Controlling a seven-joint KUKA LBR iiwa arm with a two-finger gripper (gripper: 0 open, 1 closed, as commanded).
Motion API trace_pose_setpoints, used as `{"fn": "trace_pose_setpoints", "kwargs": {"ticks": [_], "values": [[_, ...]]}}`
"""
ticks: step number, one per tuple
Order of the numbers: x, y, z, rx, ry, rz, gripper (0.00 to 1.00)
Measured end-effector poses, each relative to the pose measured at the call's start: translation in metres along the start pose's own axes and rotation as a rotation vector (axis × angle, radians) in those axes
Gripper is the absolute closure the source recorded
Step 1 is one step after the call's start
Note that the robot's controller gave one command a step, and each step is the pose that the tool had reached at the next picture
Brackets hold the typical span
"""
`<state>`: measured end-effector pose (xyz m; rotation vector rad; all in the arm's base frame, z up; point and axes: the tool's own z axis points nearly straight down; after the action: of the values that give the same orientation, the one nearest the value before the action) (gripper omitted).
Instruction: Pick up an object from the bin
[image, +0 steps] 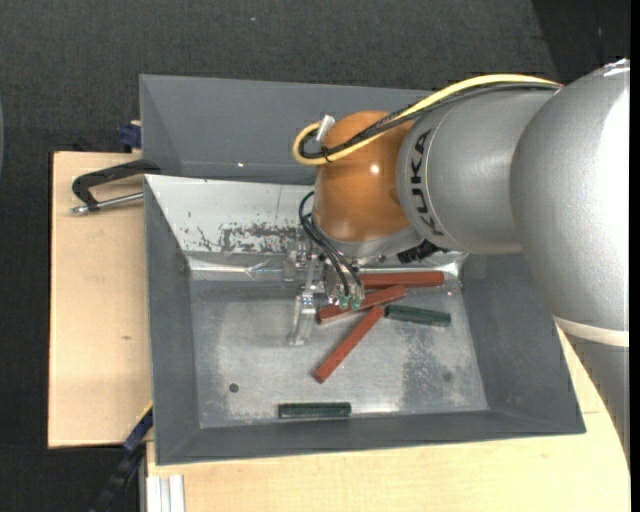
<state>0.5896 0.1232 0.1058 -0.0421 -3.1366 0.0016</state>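
Observation:
My gripper (299, 328) is low in the middle of the bin, under the orange wrist cover, its tip close to the floor. Just to its right lie crossed red sticks. A long red stick (350, 345) slants from the gripper down toward the bin's middle. A second red stick (378, 296) lies flatter above it, and a third (422, 280) sits by the back wall. The upper ends of the sticks meet beside the gripper; whether it touches them I cannot tell. A dark green bar (418, 315) lies right of the sticks.
Another dark green bar (315, 410) lies flat along the bin's front wall. A small dark speck (233, 389) sits on the floor at the front left. The arm and its orange cover hang over the back right of the bin.

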Motion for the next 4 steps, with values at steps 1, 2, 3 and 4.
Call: {"fn": "trace_pose_setpoints", "kwargs": {"ticks": [1,2,3,4], "values": [[0.010,-0.018,0.019,-0.003,-0.008,-0.141,0.00],[0.025,-0.064,0.027,-0.003,-0.004,-0.160,0.00],[0.057,-0.082,0.032,0.002,-0.007,-0.208,0.00],[0.036,-0.095,0.034,-0.003,-0.007,-0.291,0.00]]}}
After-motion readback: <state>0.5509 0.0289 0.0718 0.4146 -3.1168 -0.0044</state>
